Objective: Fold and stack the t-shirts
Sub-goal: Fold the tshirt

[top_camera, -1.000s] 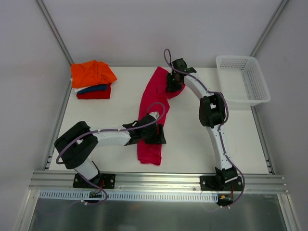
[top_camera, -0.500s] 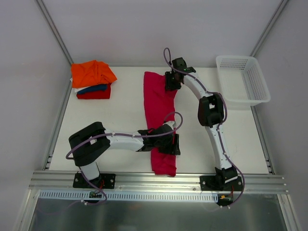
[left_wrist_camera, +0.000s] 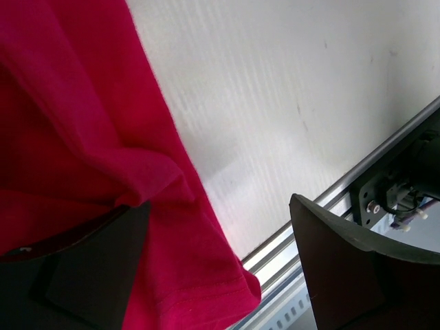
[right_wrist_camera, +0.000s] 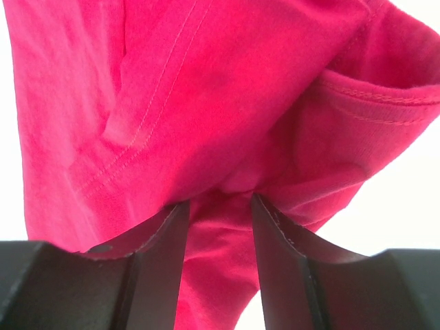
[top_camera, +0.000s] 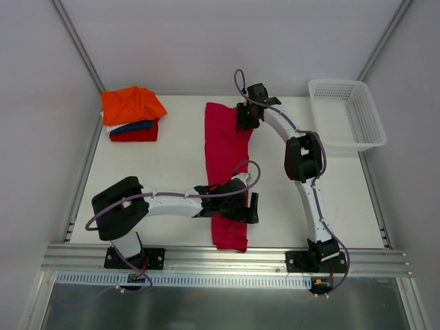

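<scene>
The left gripper (left_wrist_camera: pixel 216 206) stood wide open at the pink shirt's (top_camera: pixel 221 137) near end, the right gripper (right_wrist_camera: pixel 218 199) part open at its far end, with folded shirts (top_camera: pixel 130 110) far left and a basket (top_camera: pixel 377 130) far right

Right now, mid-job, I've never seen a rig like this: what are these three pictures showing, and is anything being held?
Two robot arms are bolted at the near edge of a white table, each ending in a two-finger claw. The wide picture looks down from above and behind them; the other two come from a camera on each wrist. A pink t-shirt lies as a long strip down the middle. The right claw stands part open over bunched cloth at its far end. The left claw stands open at the near end, one finger by the cloth, the other over bare table. Far left sits a stack: orange shirt on top, blue shirt, red shirt beneath. A white mesh basket stands far right.
</scene>
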